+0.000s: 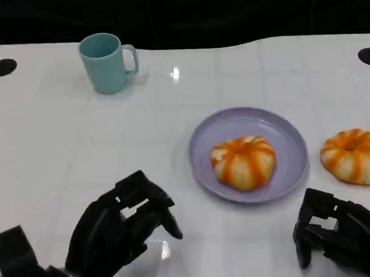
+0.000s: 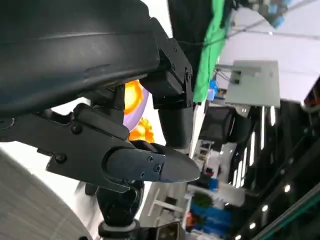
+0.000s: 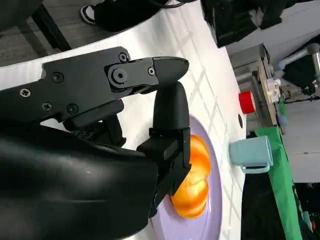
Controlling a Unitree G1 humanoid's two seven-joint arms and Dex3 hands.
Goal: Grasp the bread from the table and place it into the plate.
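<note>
- Step in hand: one orange-striped bread roll (image 1: 243, 162) already lies in the lavender plate (image 1: 201, 151), near its middle. A second bread roll (image 1: 353, 155) sits on the white tabletop (image 1: 81, 143), just beside the plate's rim on the robot's right and not touching it. You are, by my judgement, drawing the left hand back, not yet approaching that second roll; no grasp has been made.
- Right hand (image 1: 336, 233): it sits low at the near edge of the tabletop, short of the second roll and apart from it. Its fingers (image 3: 170, 107) are partly curled and hold nothing; in the right wrist view they extend over the plate with the first roll beyond them.
- Left hand (image 1: 118, 230): it is drawing back, raised above the tabletop near the front edge on the robot's left, well apart from the plate and both rolls. Its fingers (image 1: 167, 216) are loosely curled with gaps between them, and nothing is held.
- Next move, as I judge it: keep the right hand still while the left hand draws back, then carry the right hand forward and slightly outward until the fingers straddle the roll on the tabletop, spread them wider first, then close, lift and set it down in the free part of the plate.
- Other items: a teal mug (image 1: 107, 62) stands upright at the far left, well clear of the working area.
</note>
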